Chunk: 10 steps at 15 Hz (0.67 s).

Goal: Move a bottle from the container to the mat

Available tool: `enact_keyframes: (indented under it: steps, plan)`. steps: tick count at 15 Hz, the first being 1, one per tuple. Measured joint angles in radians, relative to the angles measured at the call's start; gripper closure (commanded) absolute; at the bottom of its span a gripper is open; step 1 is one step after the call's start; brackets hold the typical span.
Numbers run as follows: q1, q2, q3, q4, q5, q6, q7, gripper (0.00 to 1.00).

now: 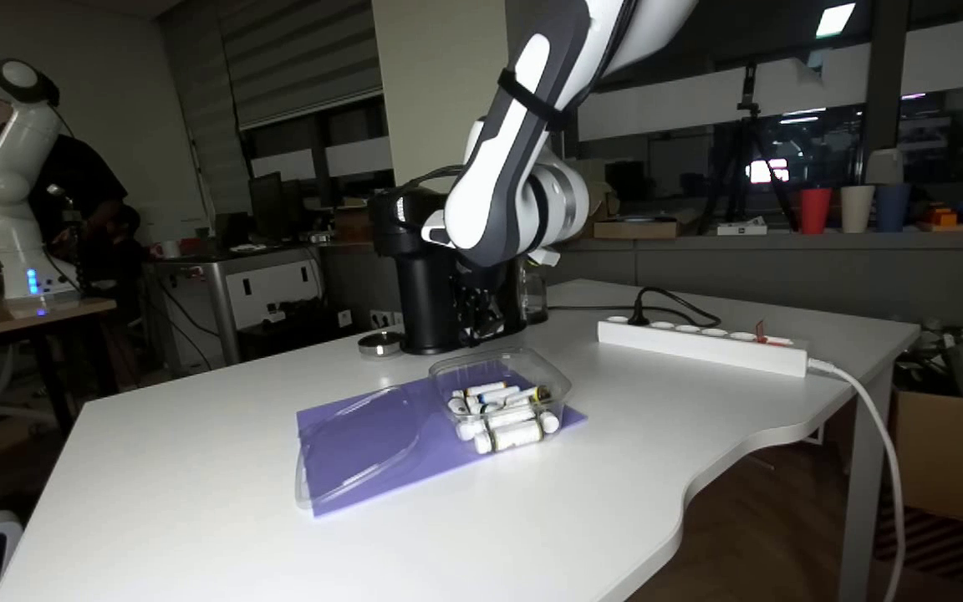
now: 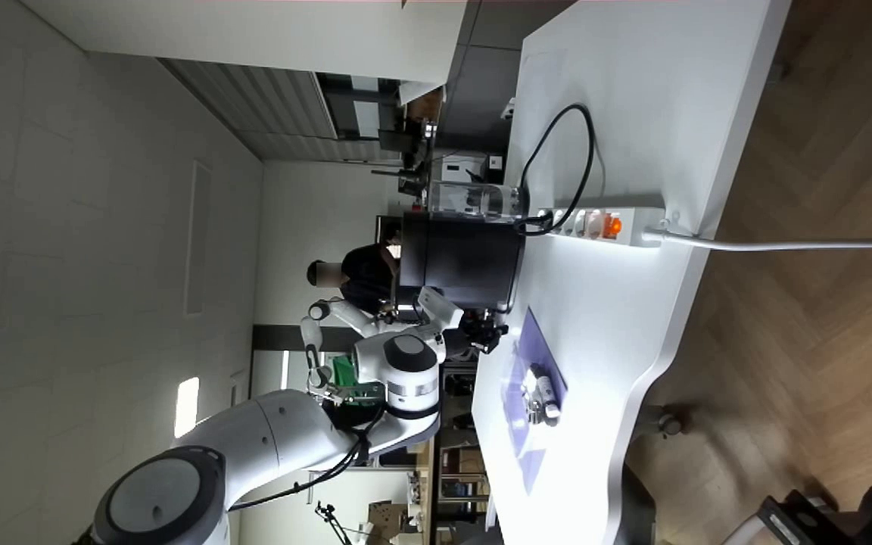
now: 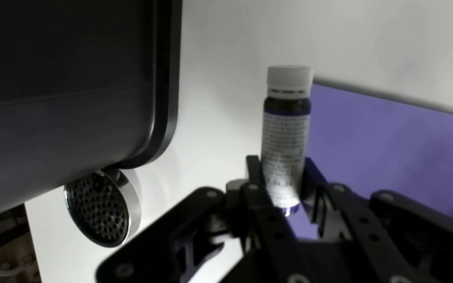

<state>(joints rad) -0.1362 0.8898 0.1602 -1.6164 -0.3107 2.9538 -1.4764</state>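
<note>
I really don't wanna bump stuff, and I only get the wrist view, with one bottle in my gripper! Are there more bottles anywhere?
Observer: Yes! In an exterior view, several small bottles lie in a clear plastic container.
Operator: Ooh! Is anything else see-through that I could squish by accident?
Observer: A clear lid lies on the purple mat, reaching a little past one edge of it.
Operator: Uh-oh. Any wires?
Observer: Yes. A white power strip lies on the table, with a black plug in it.
</note>
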Motion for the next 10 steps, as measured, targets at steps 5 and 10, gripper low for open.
enact_keyframes:
  steps: [5,10]
  plan:
    - [-0.031,0.077,0.073,0.062,0.053,-0.010,-0.011,0.93]
    - [-0.033,0.121,0.097,0.116,0.120,-0.069,-0.011,0.93]
